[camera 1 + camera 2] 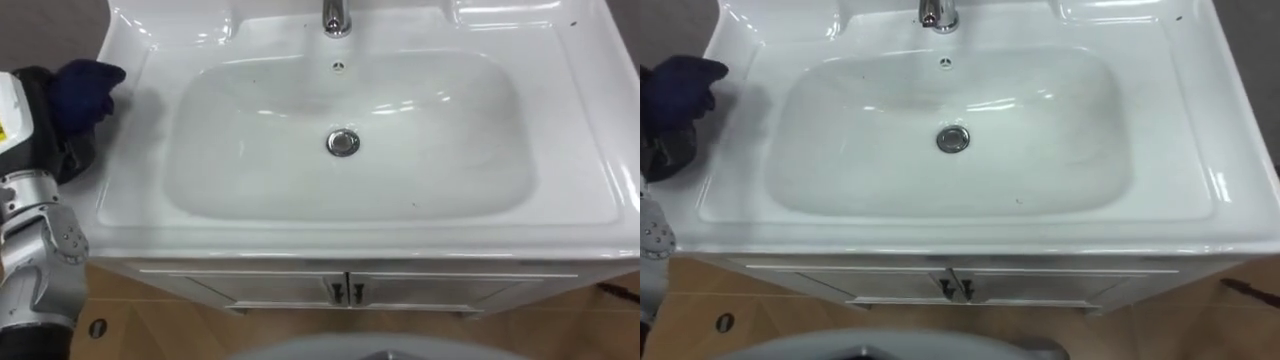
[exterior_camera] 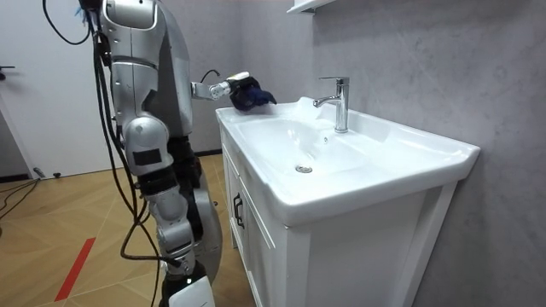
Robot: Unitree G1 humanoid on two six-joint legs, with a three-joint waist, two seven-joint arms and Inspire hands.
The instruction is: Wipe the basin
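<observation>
Collision risk: my left robot hand (image 2: 223, 87), clenched on a crumpled dark blue cloth (image 1: 88, 82), could clip the left rim of the white ceramic basin (image 1: 250, 200) beside it.

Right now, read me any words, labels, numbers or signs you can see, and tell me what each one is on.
Yellow sticker on the robot's left forearm: cut off and too blurred to read.
No writing shows on the basin, tap, cupboard doors, or the cloth in the left hand.
</observation>
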